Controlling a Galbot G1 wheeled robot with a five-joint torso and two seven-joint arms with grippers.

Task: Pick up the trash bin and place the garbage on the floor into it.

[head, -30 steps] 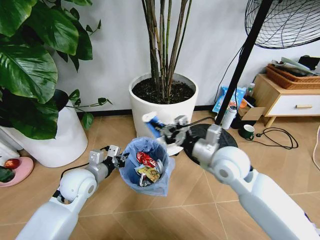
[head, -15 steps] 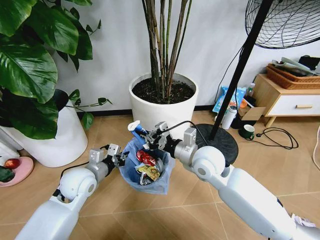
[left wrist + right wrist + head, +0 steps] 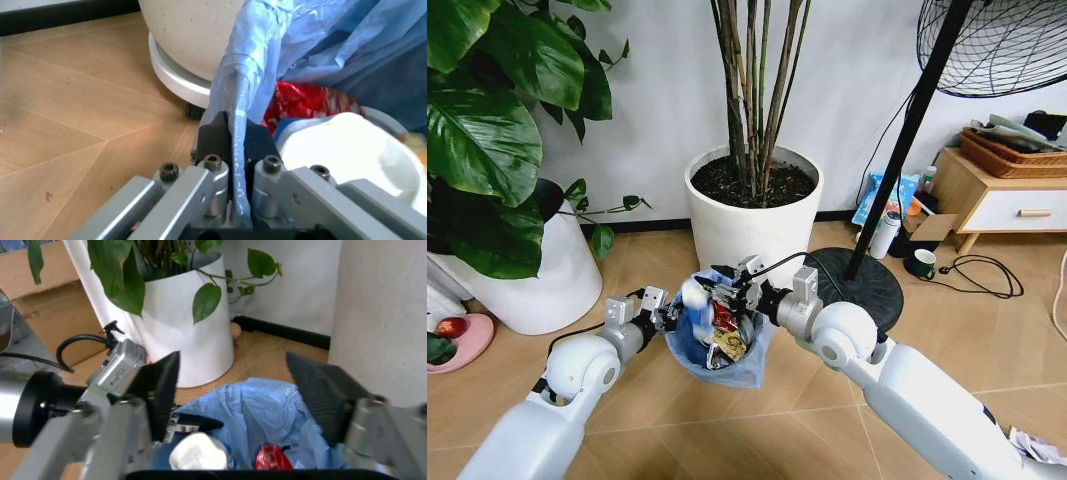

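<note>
A light tan herringbone wooden floor point(image 3: 817, 400) runs back to a white wall, where two white plant pots stand: one large pot point(image 3: 755, 215) of tall bare stems in the middle and one point(image 3: 542, 280) of broad green leaves to the left. A black fan stand point(image 3: 905, 150) rises on the right beside a low wooden cabinet point(image 3: 1002, 195).

The trash bin point(image 3: 719, 335), small and round with a crinkly light blue bag draped over its rim, hangs above the floor in front of the middle pot. The left gripper point(image 3: 665, 318) reaches forward from the lower left, arm low and bent at the elbow, and meets the bin's left rim. In the left wrist view its jaws are closed tight on the rim, with a fold of blue bag point(image 3: 250, 75) pinched between the two dark fingers point(image 3: 215, 135).

The right gripper point(image 3: 727, 282) comes in from the lower right, forearm angled up and across, and sits directly over the bin's mouth. In the right wrist view its jaws stand wide apart with nothing between them, the blue bag open below.

Inside the bin are several pieces of garbage: one blue-and-white cup dropping in near the left rim, one red packet point(image 3: 270, 460) beside it, and a yellowish wrapper point(image 3: 727, 347) lower down. One white scrap point(image 3: 1037, 445) lies on the floor at the far lower right, well apart from the bin.
</note>
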